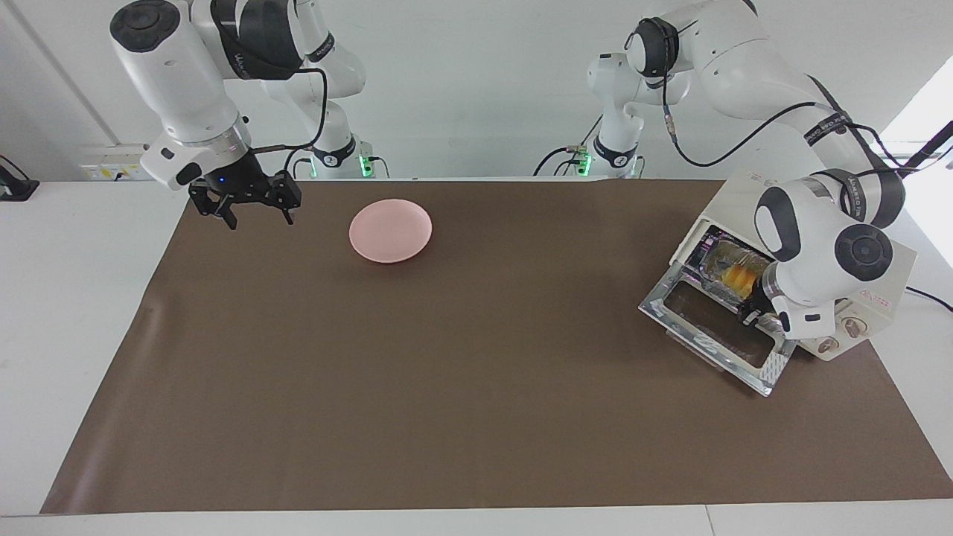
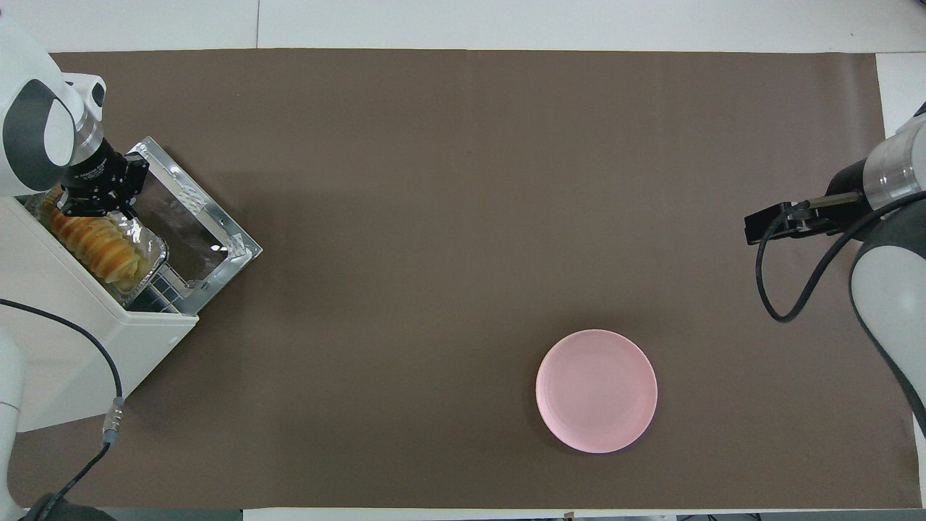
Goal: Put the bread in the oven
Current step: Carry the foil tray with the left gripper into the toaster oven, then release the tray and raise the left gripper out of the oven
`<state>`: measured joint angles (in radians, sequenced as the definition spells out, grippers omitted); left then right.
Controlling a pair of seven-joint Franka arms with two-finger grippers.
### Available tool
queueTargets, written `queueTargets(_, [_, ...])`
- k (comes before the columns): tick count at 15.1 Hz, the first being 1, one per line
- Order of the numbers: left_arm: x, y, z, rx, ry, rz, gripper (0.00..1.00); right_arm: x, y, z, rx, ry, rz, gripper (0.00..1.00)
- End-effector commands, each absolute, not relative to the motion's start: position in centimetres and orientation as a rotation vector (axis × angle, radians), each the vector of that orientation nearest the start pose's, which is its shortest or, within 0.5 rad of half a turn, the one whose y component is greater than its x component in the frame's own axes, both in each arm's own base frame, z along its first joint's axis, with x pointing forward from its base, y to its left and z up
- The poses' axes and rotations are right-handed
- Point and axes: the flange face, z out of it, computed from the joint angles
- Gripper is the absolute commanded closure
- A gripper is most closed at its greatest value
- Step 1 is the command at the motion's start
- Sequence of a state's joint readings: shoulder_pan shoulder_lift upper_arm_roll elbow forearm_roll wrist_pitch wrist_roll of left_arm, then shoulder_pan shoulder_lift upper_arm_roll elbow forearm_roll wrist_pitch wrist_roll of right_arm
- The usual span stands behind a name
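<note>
The cream-white oven (image 1: 882,286) stands at the left arm's end of the table, also in the overhead view (image 2: 65,325). Its glass door (image 1: 715,327) hangs open and flat (image 2: 189,226). The ridged yellow-orange bread (image 1: 735,277) lies inside on a silver foil tray (image 2: 150,258); the loaf shows from above (image 2: 94,246). My left gripper (image 1: 753,311) is at the oven's mouth, over the end of the tray (image 2: 94,208), partly hidden by its own wrist. My right gripper (image 1: 258,218) hangs open and empty above the mat near the right arm's end (image 2: 778,221).
An empty round pink plate (image 1: 390,231) sits on the brown mat (image 1: 447,387) near the robots, toward the right arm's end, and shows in the overhead view (image 2: 596,391). The oven's two knobs (image 1: 841,335) face the open door.
</note>
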<state>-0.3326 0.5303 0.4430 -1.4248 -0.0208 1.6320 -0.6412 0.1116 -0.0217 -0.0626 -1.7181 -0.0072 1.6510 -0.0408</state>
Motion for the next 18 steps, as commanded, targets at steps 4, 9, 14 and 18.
queueTargets(4, [64.6, 2.6, 39.4, -2.593, -0.932, 0.323, 1.00, 54.4, 2.4, 57.4, -3.158, -0.159, 0.080, 0.00])
queueTargets(9, [64.1, 2.6, 39.0, -2.603, -0.927, 0.326, 1.00, 54.4, 2.3, 57.4, -3.158, -0.157, 0.080, 0.00])
queueTargets(14, [63.8, 2.6, 38.9, -2.636, -0.838, 0.361, 0.00, 54.4, 2.4, 57.4, -3.157, -0.161, 0.080, 0.00])
queueTargets(18, [64.6, 1.8, 39.6, -2.657, -0.792, 0.296, 0.00, 54.4, 2.4, 57.4, -3.158, -0.159, 0.078, 0.00])
